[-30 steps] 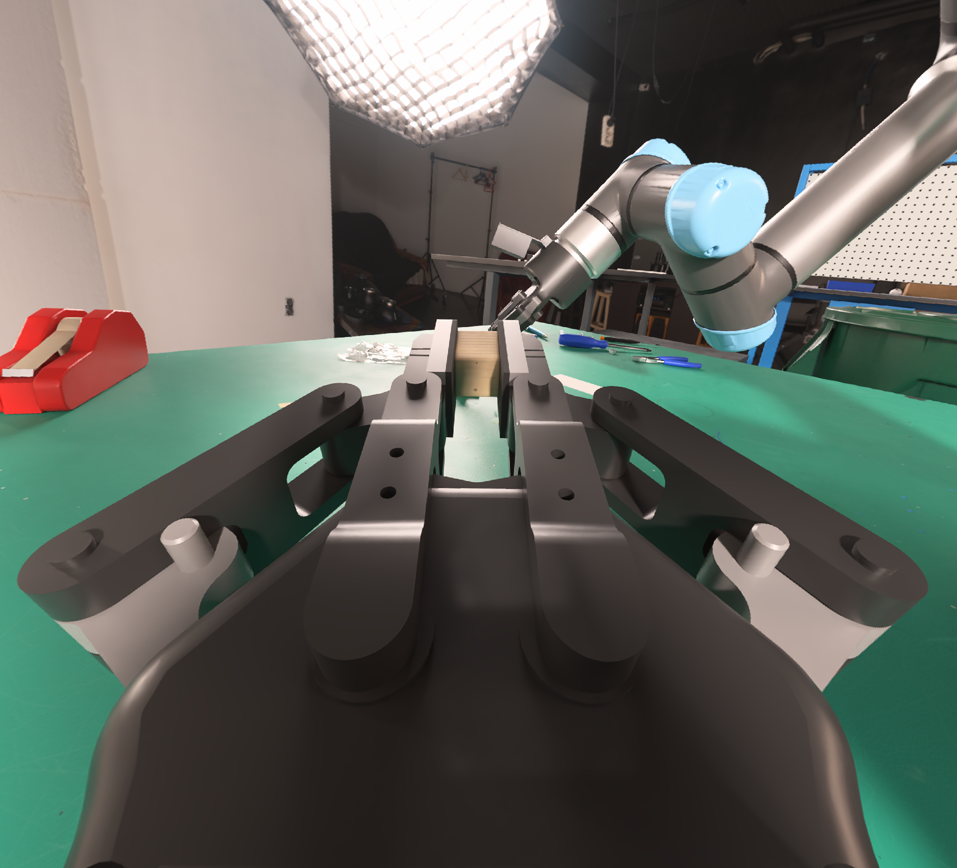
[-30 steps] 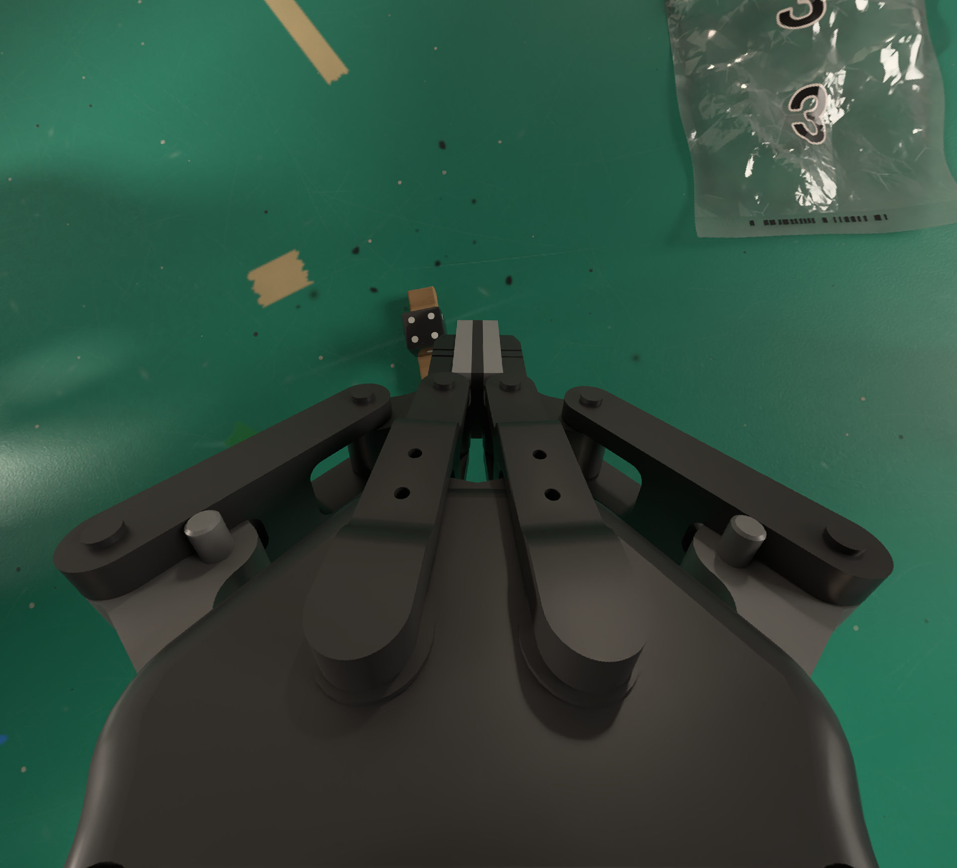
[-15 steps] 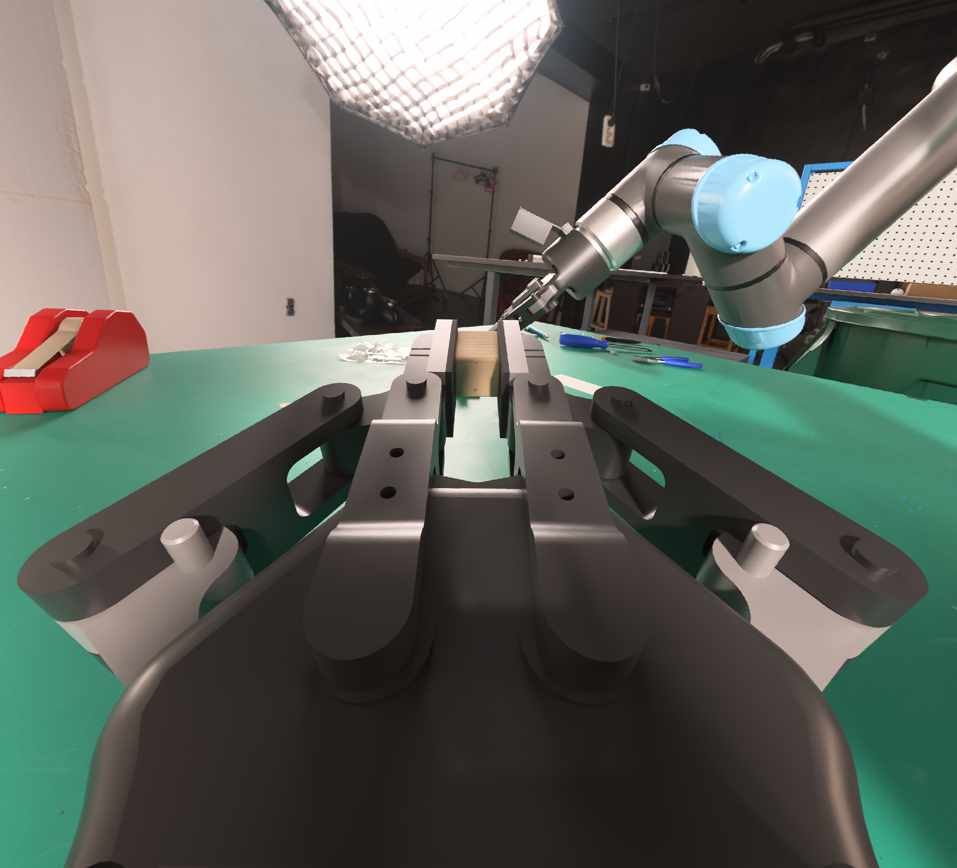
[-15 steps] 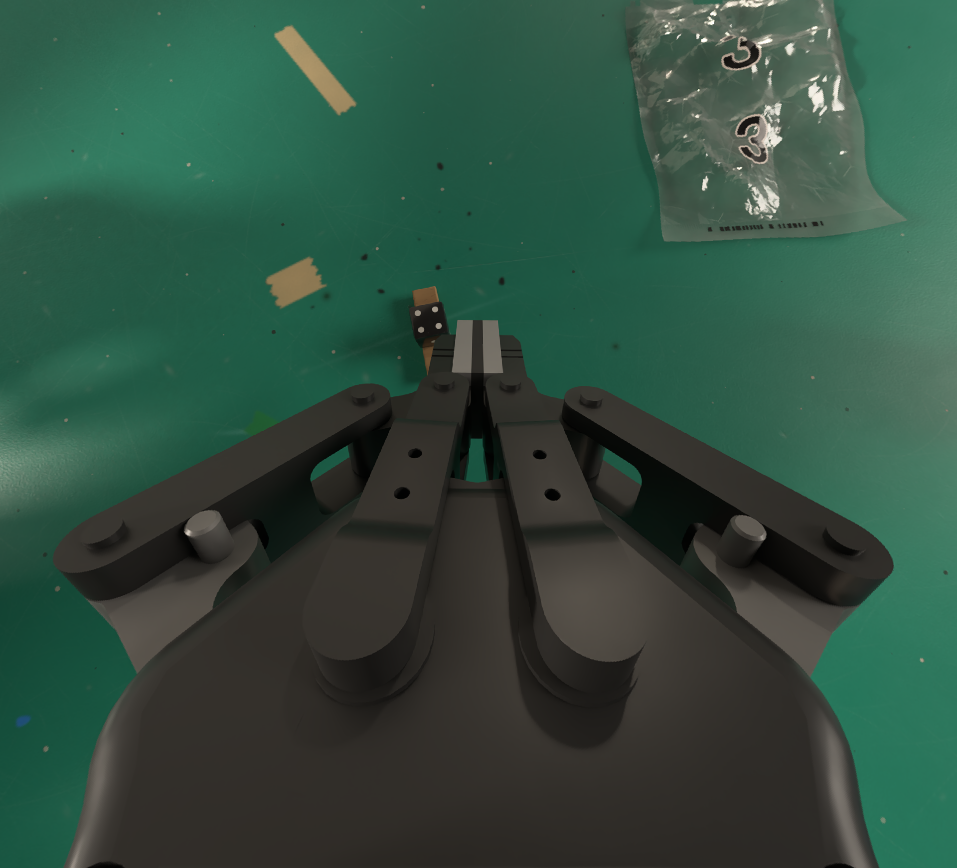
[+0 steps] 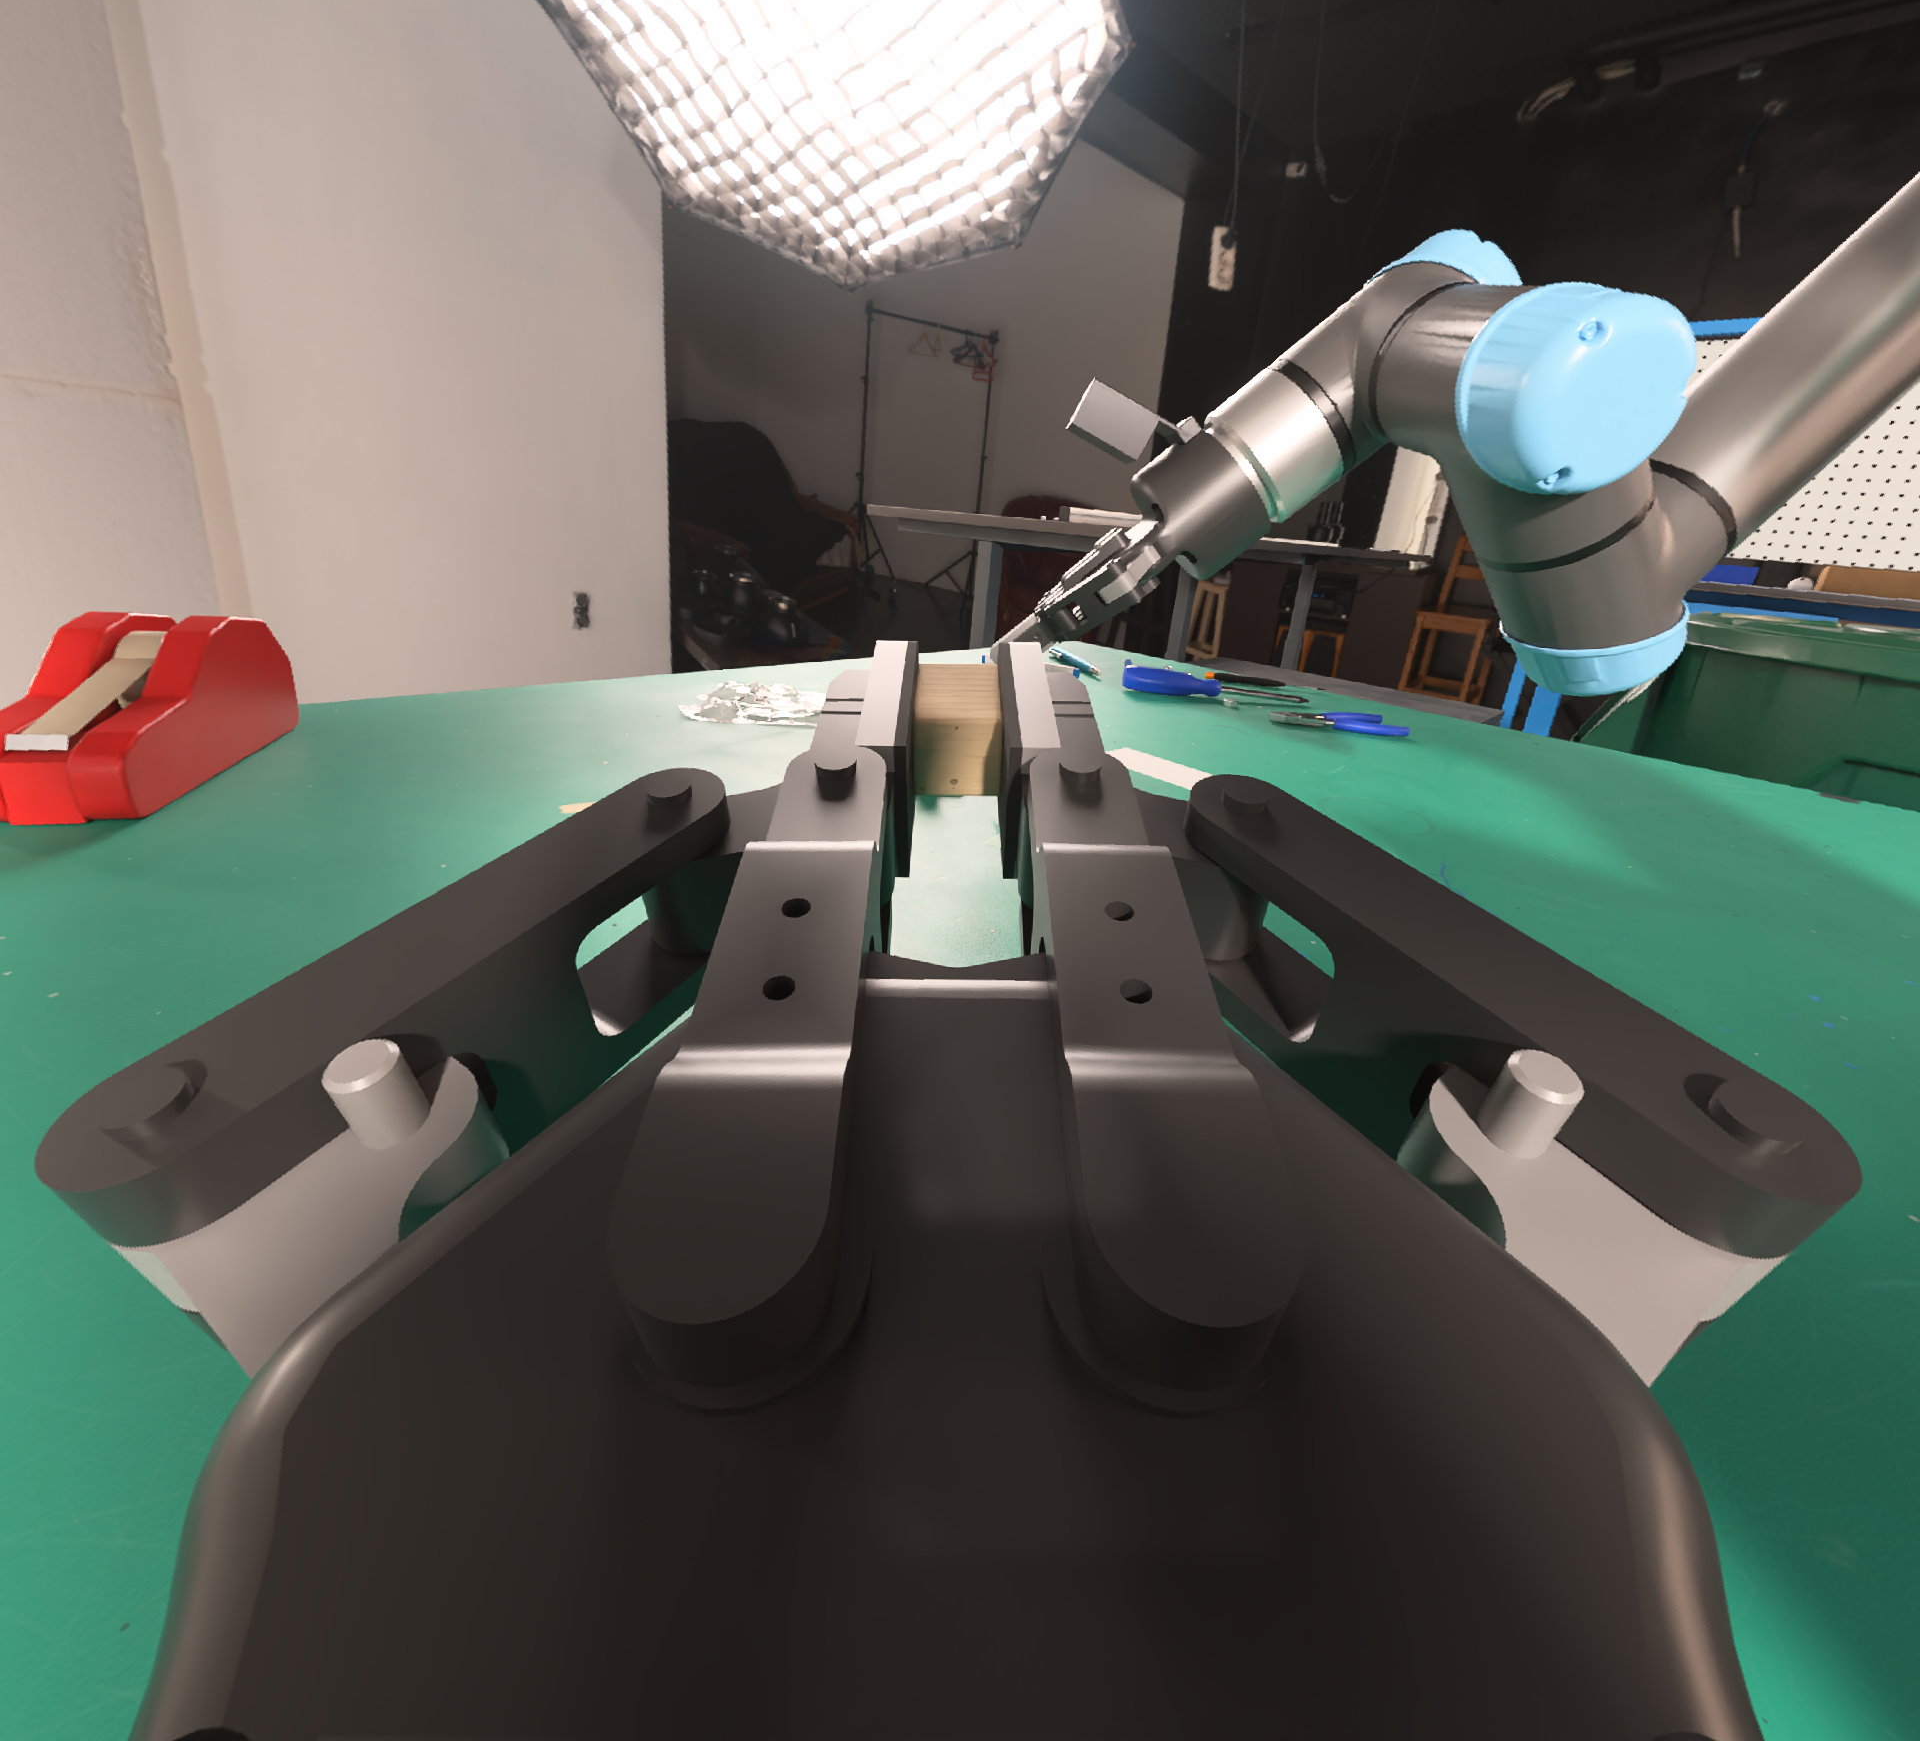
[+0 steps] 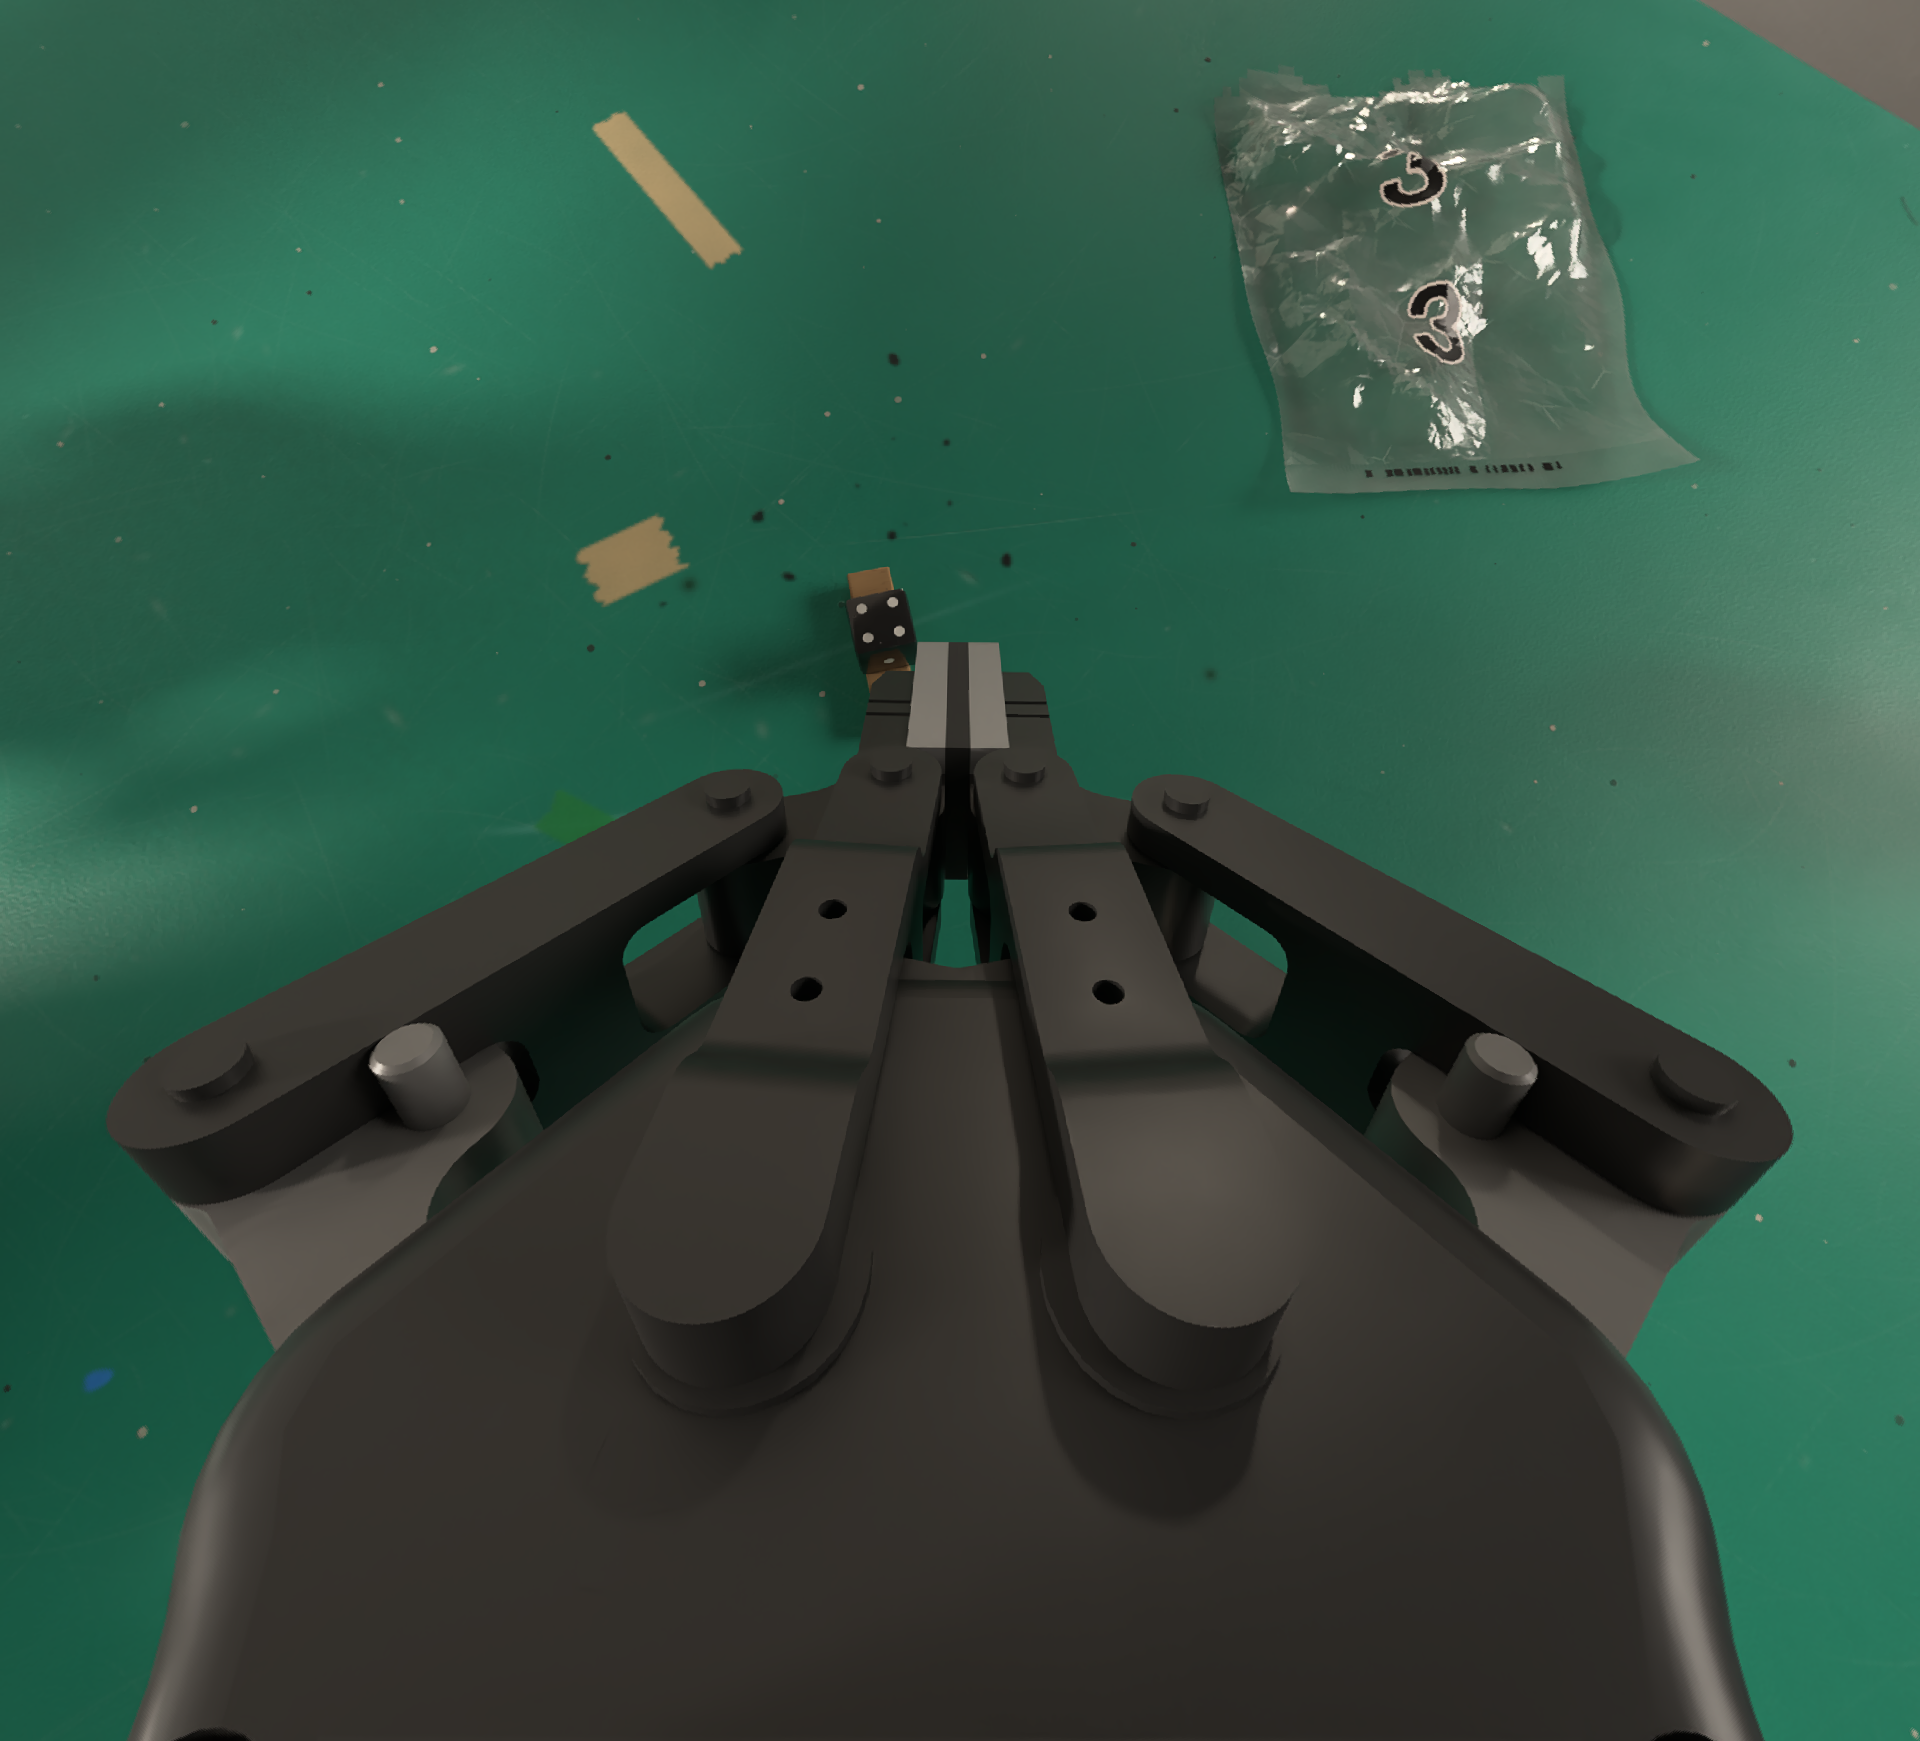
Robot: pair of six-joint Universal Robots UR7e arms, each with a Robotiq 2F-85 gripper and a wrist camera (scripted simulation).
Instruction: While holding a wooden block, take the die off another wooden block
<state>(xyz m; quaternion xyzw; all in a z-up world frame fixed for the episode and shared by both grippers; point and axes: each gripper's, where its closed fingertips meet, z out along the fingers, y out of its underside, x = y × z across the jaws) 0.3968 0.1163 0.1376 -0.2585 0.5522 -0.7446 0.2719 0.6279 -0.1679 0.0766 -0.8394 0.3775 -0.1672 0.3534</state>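
Note:
My left gripper (image 5: 956, 689) is shut on a pale wooden block (image 5: 954, 748) and holds it just above the green table (image 5: 416, 860). In the right wrist view a small black die (image 6: 881, 626) with white pips sits on a second, narrow brown wooden block (image 6: 871, 583) standing on the table. My right gripper (image 6: 956, 694) is shut and empty, just to the right of the die and above it, not touching it. The right gripper also shows far off in the left wrist view (image 5: 1023, 642), pointing down at the table.
A clear plastic bag (image 6: 1423, 289) lies to the far right, near the table edge. Two tan tape strips (image 6: 665, 187) (image 6: 631, 559) are stuck to the table left of the die. A red tape dispenser (image 5: 135, 715), blue-handled tools (image 5: 1174, 681) and a green bin (image 5: 1787, 715) stand around.
My right arm has lifted and tilted back, so the die, block and bag look smaller and farther. The die stays on its block. My left gripper holds still.

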